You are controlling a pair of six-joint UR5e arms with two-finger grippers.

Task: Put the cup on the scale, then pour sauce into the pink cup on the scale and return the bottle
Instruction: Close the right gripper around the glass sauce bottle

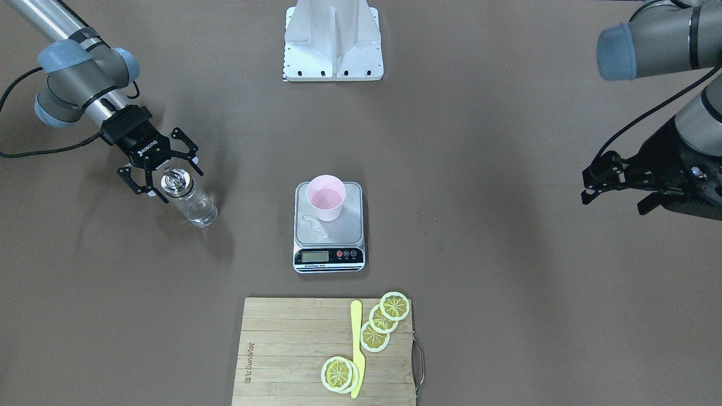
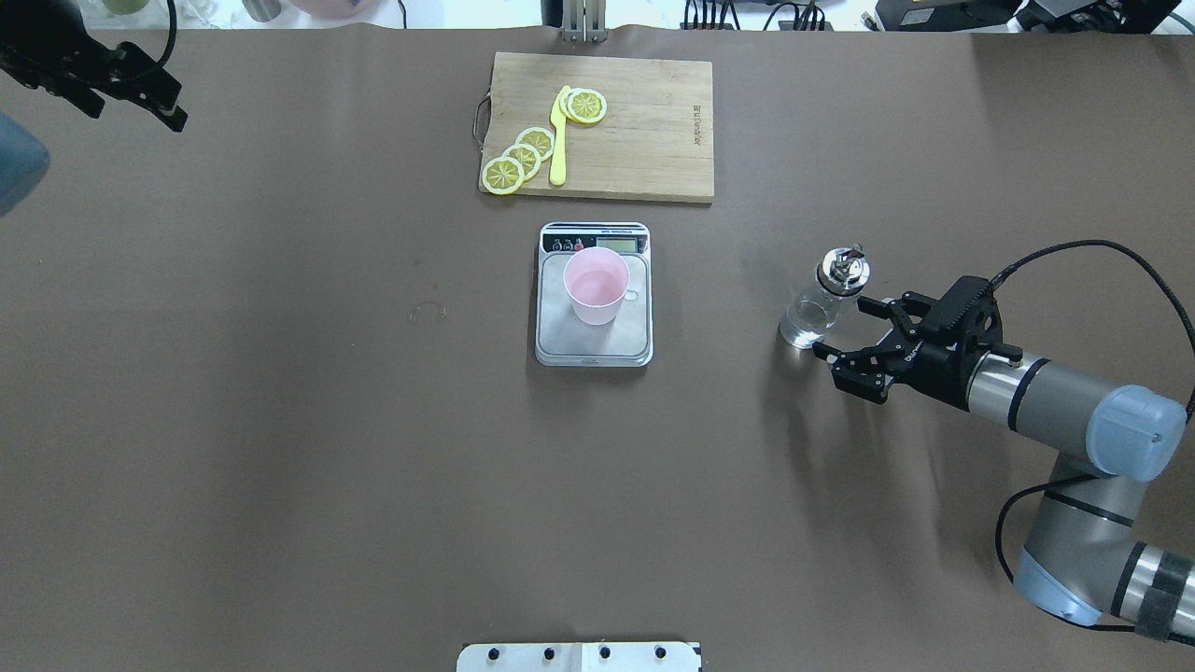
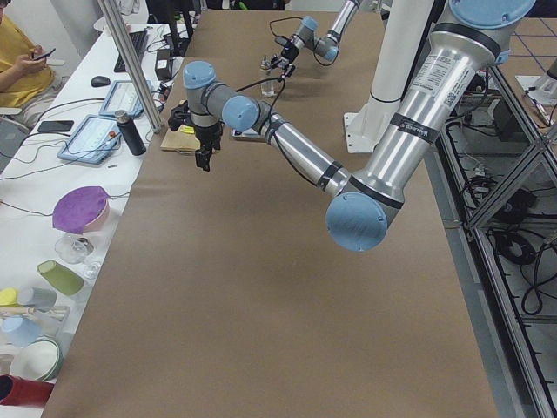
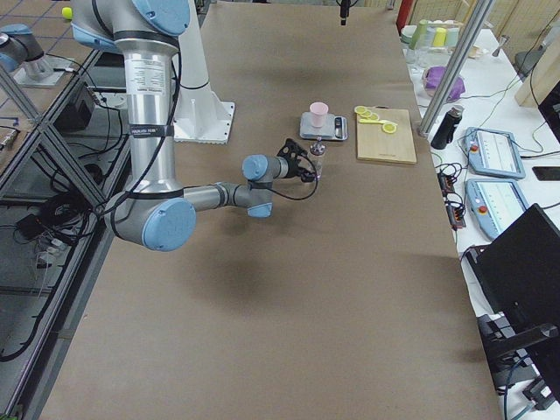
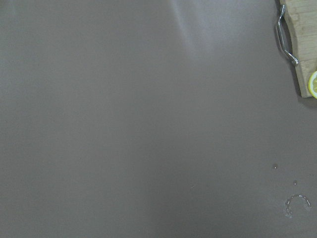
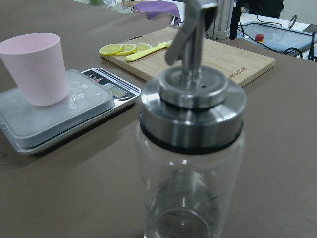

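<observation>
The tapered pink plastic cup [image 1: 326, 197] stood on the brushed-steel platform of the flat scale [image 1: 352, 225], with a clear puddle [image 1: 318, 224] glistening beside it. Well off to one side, the metal-capped glass bottle [image 2: 810, 317] stood upright on the brown table [image 1: 451, 254] with a little clear sauce [image 1: 202, 214] at its base. The right gripper [image 2: 841, 326] was spread wide around it, released. The left gripper [image 1: 614, 204] hung parted and empty, far off.
</observation>
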